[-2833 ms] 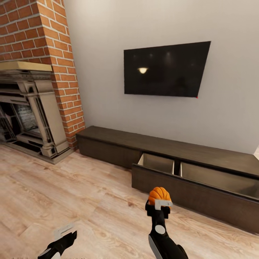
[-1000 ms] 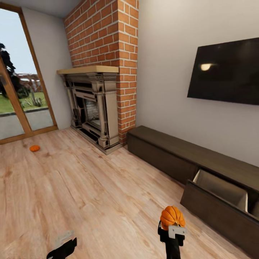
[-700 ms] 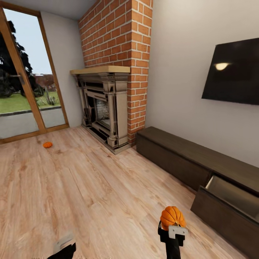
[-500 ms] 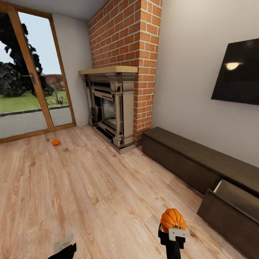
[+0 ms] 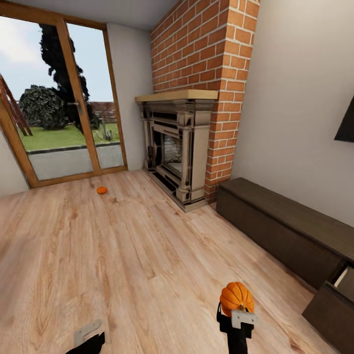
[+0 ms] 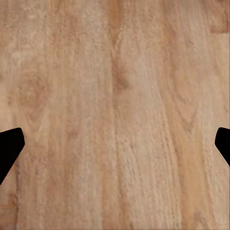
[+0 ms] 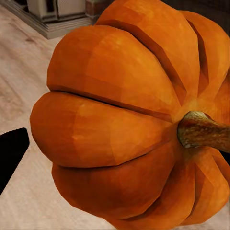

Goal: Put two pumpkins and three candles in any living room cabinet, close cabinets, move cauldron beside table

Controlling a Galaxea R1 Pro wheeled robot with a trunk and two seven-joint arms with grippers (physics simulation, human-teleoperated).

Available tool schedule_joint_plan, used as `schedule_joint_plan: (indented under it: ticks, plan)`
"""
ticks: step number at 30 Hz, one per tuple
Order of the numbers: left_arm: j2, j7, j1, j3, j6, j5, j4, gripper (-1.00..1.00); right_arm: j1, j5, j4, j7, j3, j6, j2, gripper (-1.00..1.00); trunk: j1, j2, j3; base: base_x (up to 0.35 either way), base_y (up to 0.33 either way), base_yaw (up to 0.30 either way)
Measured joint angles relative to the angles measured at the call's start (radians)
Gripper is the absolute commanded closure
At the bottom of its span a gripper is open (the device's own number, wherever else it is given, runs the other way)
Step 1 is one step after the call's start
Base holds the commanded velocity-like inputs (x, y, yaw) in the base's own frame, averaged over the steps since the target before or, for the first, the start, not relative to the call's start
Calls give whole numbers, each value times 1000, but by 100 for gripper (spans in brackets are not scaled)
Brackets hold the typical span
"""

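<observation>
In the head view, 1 bright orange pumpkin (image 5: pixel 236 297) is seen clamped in the right gripper (image 5: pixel 237 310), held upright above the light wood plank floor (image 5: pixel 123 255) at the lower middle of the picture; a pale finger plate (image 5: pixel 243 318) is pressed against the pumpkin's near side, and the dark wrist is seen directly beneath it. In the right wrist view, the same pumpkin (image 7: pixel 129 120) is shown close up, its ribs and brown stem (image 7: pixel 201 132) plainly visible, with 1 dark fingertip (image 7: pixel 10 155) at its side; the floor and the base of the fireplace are glimpsed behind it.

A second pumpkin (image 5: pixel 102 190) is seen lying on the floor well apart from the robot, near the wood-framed glass doors (image 5: pixel 59 98), through which grass and trees are visible. The red brick fireplace (image 5: pixel 182 147) is set between the doors and the long, low, dark brown cabinet (image 5: pixel 280 231), which is placed against the pale wall; 1 drawer (image 5: pixel 339 295) at the cabinet's right end is seen pulled open. A corner of the wall TV (image 5: pixel 346 123) is caught at the right edge.

The left gripper (image 5: pixel 88 339) is seen at the lower left, low over the floor; in the left wrist view its fingers (image 6: pixel 9 148) are seen set wide apart, with nothing but floor planks (image 6: pixel 115 115) between them.
</observation>
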Motion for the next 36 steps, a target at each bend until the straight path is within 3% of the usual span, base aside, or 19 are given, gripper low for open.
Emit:
schedule_joint_plan:
  ticks: [20, 27, 36]
  plan:
    - [-11, 0, 0, -4, 0, 1, 0, -100, 0, 7, 49, 2, 2, -4, -3, 100, 0, 0, 0, 231, 200, 4]
    - [-14, 0, 0, -7, 0, 1, 2, -100, 0, 8, 49, 2, 2, -5, -3, 100, 0, 0, 0, 200, 21, 23]
    - [-14, 0, 0, -8, 0, 2, 3, -100, 0, 2, 49, 1, 1, -5, -2, 100, 0, 0, 0, 288, -61, 251]
